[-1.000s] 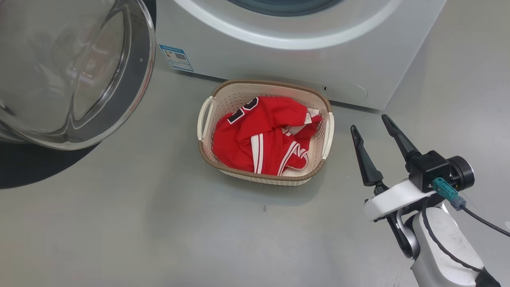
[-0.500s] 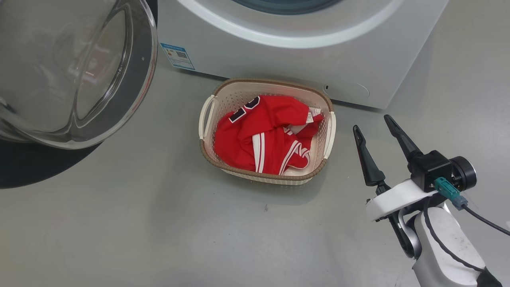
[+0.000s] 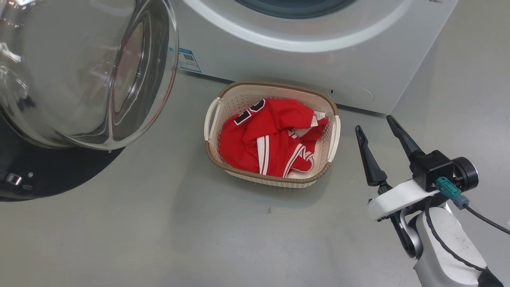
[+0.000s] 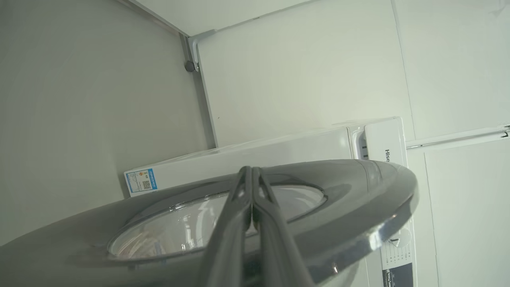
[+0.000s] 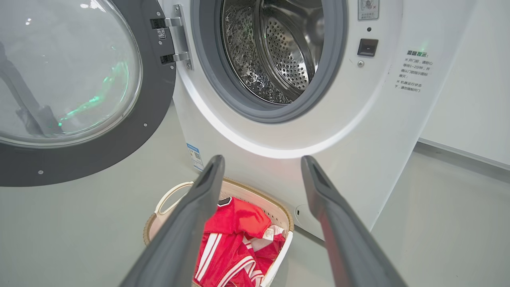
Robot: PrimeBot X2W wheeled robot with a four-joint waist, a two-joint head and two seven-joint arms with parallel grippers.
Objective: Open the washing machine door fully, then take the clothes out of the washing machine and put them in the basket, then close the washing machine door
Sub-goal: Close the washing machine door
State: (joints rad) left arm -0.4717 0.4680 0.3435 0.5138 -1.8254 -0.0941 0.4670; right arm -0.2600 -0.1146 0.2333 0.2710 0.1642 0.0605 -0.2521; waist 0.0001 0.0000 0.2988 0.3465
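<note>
Swung toward machine: washing machine door (image 3: 83, 75) — clothes (image 3: 271, 139) lie in basket (image 3: 279, 85).

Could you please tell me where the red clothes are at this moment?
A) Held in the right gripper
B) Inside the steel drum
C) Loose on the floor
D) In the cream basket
D: the red clothes lie heaped inside the basket on the floor in front of the washing machine, while the right gripper stands open beside it.
</note>
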